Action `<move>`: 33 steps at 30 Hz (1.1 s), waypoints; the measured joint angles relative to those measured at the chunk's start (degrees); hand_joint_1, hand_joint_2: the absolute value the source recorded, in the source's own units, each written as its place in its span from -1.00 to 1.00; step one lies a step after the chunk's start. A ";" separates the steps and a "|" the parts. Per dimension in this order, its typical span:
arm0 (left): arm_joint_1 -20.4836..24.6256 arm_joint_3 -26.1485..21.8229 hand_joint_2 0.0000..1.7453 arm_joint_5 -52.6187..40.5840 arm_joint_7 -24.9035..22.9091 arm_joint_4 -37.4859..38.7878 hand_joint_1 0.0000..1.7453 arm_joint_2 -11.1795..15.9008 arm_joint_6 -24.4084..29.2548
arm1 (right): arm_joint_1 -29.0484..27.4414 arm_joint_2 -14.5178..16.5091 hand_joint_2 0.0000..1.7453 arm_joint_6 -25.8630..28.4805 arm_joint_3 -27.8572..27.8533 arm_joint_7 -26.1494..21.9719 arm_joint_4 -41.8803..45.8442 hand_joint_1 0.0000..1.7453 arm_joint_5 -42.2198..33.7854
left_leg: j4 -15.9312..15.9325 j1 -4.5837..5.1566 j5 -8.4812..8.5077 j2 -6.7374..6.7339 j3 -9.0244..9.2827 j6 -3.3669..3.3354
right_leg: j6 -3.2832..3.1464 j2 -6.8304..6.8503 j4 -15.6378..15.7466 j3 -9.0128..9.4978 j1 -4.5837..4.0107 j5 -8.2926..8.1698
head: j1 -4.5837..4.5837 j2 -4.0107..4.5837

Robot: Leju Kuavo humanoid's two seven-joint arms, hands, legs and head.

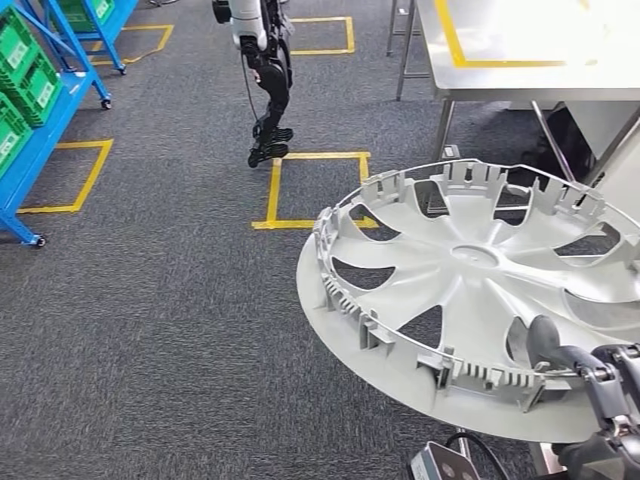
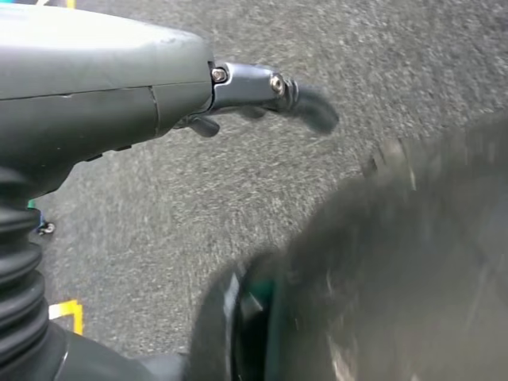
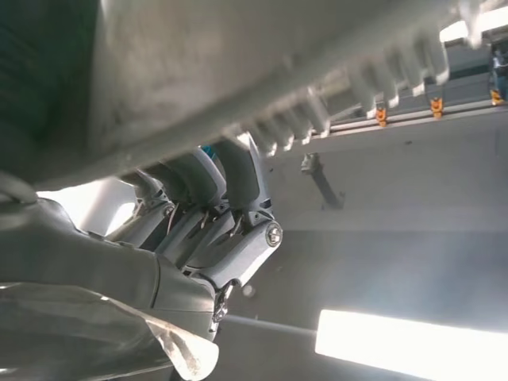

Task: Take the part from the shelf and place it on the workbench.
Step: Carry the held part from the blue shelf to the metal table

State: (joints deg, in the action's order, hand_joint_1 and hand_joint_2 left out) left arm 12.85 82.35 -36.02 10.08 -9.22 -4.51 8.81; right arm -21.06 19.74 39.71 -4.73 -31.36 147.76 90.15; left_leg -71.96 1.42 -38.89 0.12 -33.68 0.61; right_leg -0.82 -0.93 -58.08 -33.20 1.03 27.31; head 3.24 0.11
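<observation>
Gripping near rim of large grey plastic wheel cover [image 1: 475, 290], right hand [image 1: 596, 385] sits lower right of frame, thumb on top, fingers [image 3: 236, 171] curled beneath. Cover held level above dark carpet [image 1: 173, 300]. Left hand [image 2: 257, 91] empty, fingers extended.

The big grey wheel cover [image 1: 483, 290] runs off the picture's edge past the right hand [image 1: 596, 385]. Near the left hand [image 2: 108, 95], a dark blurry shape [image 2: 389, 270] is too fuzzy to tell. The right hand's fingertips [image 3: 236, 159] hide behind the cover's rim.

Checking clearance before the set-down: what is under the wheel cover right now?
Under the wheel cover lie grey carpet and a yellow floor marking; the right hand grips its near rim. The floor directly beneath it shows through its openings.
</observation>
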 joint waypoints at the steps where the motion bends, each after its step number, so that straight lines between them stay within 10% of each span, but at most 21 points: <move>1: 0.03 0.61 1.00 0.56 -0.02 -0.56 -1.00 0.26 -0.12 | 0.00 0.01 1.00 0.00 0.02 -0.09 -0.01 1.00 0.01 | -0.94 -0.02 0.59 0.05 -0.70 0.01 | 0.01 -0.76 -0.02 0.00 -0.08 0.01 | 0.01 0.00; 5: 0.11 1.77 1.00 0.84 -0.37 -2.10 -1.00 0.92 -0.08 | 0.06 0.02 1.00 0.00 0.18 -0.34 -0.02 1.00 0.02 | 10.38 -0.86 9.02 3.78 2.01 -0.11 | 0.35 -3.57 -0.37 -0.20 -0.22 0.14 | 0.03 0.00; 7: 0.14 2.09 1.00 0.72 -0.42 -2.65 -1.00 1.12 -0.01 | 0.13 0.02 1.00 0.00 0.37 -0.58 -0.02 1.00 0.00 | 13.32 -1.17 9.94 5.86 2.50 -0.35 | 0.94 -4.78 -0.73 -0.95 -0.22 0.02 | 0.07 0.00; 9: 0.09 2.14 1.00 1.38 -0.37 -3.08 -1.00 1.28 0.10 | 0.07 0.04 1.00 0.00 0.55 -0.67 -0.01 1.00 0.00 | 13.76 -1.12 9.88 5.01 2.46 -0.98 | 1.62 -5.73 -0.81 -1.59 -0.05 -0.21 | 0.08 0.00; 13: -2.99 0.46 1.00 10.32 1.27 -3.40 -1.00 2.21 5.33 | 0.15 0.05 1.00 0.00 0.67 -0.20 -0.02 1.00 -0.03 | 14.51 -1.09 9.98 1.35 3.13 -2.28 | 2.41 -0.44 -8.41 -5.71 -0.39 4.01 | 0.62 0.00; 16: -6.19 -2.85 1.00 13.92 1.65 -4.34 -1.00 3.58 11.73 | 0.17 -0.01 1.00 0.00 1.17 1.10 -0.10 1.00 -0.05 | 14.48 -0.76 9.62 -1.44 3.24 -2.68 | 2.75 0.99 -16.66 -9.89 -0.17 6.39 | 0.68 0.00; 20: -0.73 -1.63 1.00 -5.24 4.16 -5.40 -1.00 3.34 9.81 | 0.95 -0.56 1.00 0.00 2.86 2.85 -0.78 1.00 0.01 | 14.35 -0.50 9.43 -2.20 3.19 -2.37 | 2.43 4.49 -4.92 -3.81 -0.47 0.48 | 0.74 0.00; 22: 3.54 -0.37 1.00 -19.44 7.65 -5.64 -1.00 1.44 5.76 | 1.91 -1.04 1.00 0.00 4.33 3.37 -1.52 1.00 0.02 | 14.17 -0.17 9.40 -2.64 2.98 -1.91 | 1.85 6.41 -1.17 -1.92 -1.01 0.02 | 0.73 -0.01; 26: 8.67 2.24 1.00 -37.02 12.30 -5.86 -1.00 -3.79 -1.84 | 3.15 -2.28 1.00 0.00 8.73 4.42 -3.35 1.00 0.02 | 12.69 -0.46 8.03 -3.25 2.64 -0.82 | 0.59 3.47 -0.54 -1.94 -1.05 -0.49 | 0.66 -0.01; 30: 9.50 3.82 1.00 -35.75 15.31 -5.84 -1.00 -6.79 -9.26 | 4.64 -3.62 1.00 -0.01 12.11 5.89 -5.43 1.00 0.11 | -0.51 -0.92 2.29 -0.45 -4.28 -0.41 | -0.10 0.00 -0.39 -1.78 -0.98 -0.64 | 0.47 0.00; 33: 10.34 3.79 1.00 -31.86 14.59 -5.57 -1.00 -8.89 -18.10 | 6.50 -5.94 1.00 -0.02 16.18 8.74 -8.00 1.00 0.24 | -0.30 -0.91 5.28 -0.01 -5.35 -0.80 | -0.10 -2.63 -0.41 -1.52 -1.05 -0.65 | 0.45 0.00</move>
State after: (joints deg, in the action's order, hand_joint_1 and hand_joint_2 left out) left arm 23.19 86.14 -67.89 24.67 -14.79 -13.41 -9.29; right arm -14.56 13.80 39.69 11.45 -22.62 139.77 90.39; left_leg -72.26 0.51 -33.61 0.11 -39.03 -0.19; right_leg -0.92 -3.56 -58.49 -34.72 -0.02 26.67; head 3.69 0.11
